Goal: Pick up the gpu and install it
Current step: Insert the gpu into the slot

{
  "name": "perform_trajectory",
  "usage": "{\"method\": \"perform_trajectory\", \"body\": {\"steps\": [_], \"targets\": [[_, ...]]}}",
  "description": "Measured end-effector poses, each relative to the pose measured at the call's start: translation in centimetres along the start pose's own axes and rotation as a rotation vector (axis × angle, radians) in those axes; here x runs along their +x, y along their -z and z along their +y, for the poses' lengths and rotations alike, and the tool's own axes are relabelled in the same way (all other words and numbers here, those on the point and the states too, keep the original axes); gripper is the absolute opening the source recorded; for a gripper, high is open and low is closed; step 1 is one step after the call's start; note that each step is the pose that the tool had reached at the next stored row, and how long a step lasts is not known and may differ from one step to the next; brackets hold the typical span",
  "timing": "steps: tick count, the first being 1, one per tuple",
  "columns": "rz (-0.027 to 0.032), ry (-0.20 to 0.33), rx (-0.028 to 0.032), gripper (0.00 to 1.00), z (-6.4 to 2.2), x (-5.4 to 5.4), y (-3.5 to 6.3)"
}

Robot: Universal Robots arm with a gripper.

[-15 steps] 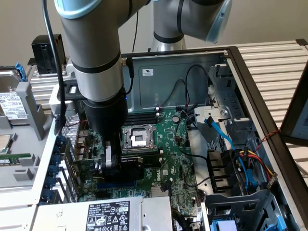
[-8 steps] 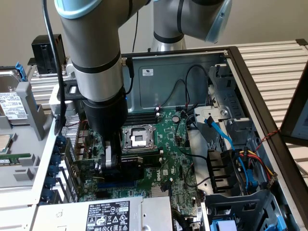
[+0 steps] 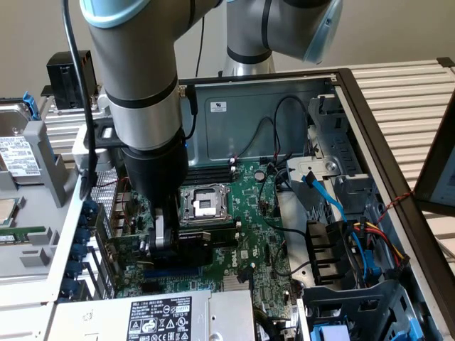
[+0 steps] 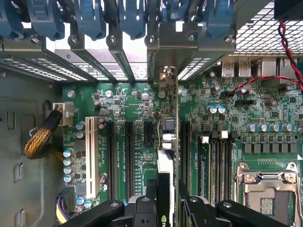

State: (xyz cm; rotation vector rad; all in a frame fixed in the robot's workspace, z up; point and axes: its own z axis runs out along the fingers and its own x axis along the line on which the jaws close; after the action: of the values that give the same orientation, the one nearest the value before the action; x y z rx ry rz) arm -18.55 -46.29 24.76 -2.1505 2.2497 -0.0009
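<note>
One grey robot arm point(image 3: 138, 85), yours, stood straight down inside the open grey metal computer case point(image 3: 284, 99), over the large green motherboard point(image 3: 249, 213) near its rear edge. Your black two-finger gripper point(image 4: 166, 201) had its fingers point(image 4: 147, 205) clamped on the gpu point(image 4: 166, 156), a small green circuit card with a black cooler shroud, seen edge-on. The gpu stood upright on its edge beside the long black expansion slots point(image 4: 128, 156), running from the gripper toward the case's rear wall. Its silver metal end bracket point(image 4: 164, 49) sat at the rear wall, just under the row of blue plastic slot clips point(image 4: 90, 19). You couldn't tell whether the card's edge was seated in a slot.

A white expansion slot point(image 4: 90, 156) lay past the black ones. The square silver CPU socket point(image 4: 265, 189) sat near the card's other side. A braided yellow cable bundle point(image 4: 40, 139) hung off the motherboard's edge, well apart. A red-and-black twisted wire point(image 4: 284, 52) crossed the board's rear corner. The grey power supply box with a black label point(image 3: 160, 316) sat at the case's near edge, with flat blue cables point(image 3: 334, 202) on the exterior view's right.
</note>
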Motion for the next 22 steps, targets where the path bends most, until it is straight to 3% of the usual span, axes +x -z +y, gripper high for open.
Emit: {"method": "perform_trajectory", "body": {"steps": [22], "targets": [[0.0003, -0.007, 0.0, 0.27, 0.21, 0.04, -0.06]]}}
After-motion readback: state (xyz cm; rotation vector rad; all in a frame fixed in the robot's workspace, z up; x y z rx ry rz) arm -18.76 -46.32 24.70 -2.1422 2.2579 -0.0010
